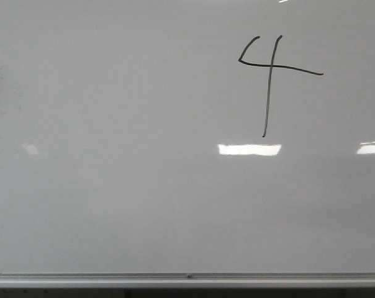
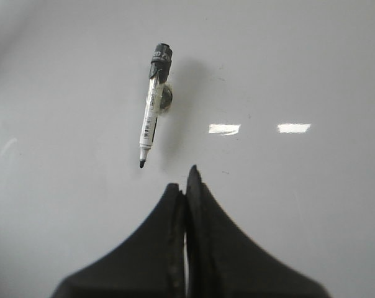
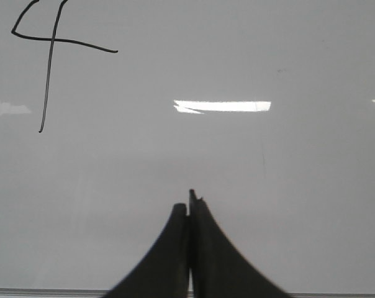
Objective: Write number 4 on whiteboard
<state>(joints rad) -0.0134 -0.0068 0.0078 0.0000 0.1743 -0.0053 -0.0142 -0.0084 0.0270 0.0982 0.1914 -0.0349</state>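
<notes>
A thin black number 4 point(image 1: 269, 65) is drawn on the upper right of the whiteboard point(image 1: 144, 186); its lower part also shows in the right wrist view as the number 4 point(image 3: 49, 49). A white marker point(image 2: 153, 115) with a dark cap end and bare black tip lies on the whiteboard point(image 2: 299, 205) in the left wrist view, beside a small round magnet-like disc point(image 2: 167, 99). My left gripper point(image 2: 184, 180) is shut and empty, a short way from the marker's tip. My right gripper point(image 3: 189, 202) is shut and empty over the bare whiteboard point(image 3: 268, 174). Neither gripper appears in the front view.
A silver rail point(image 1: 187, 279) runs along the board's lower edge, also seen as the rail point(image 3: 51, 292) in the right wrist view. Bright rectangular light reflections point(image 1: 249, 149) lie on the glossy surface below the figure.
</notes>
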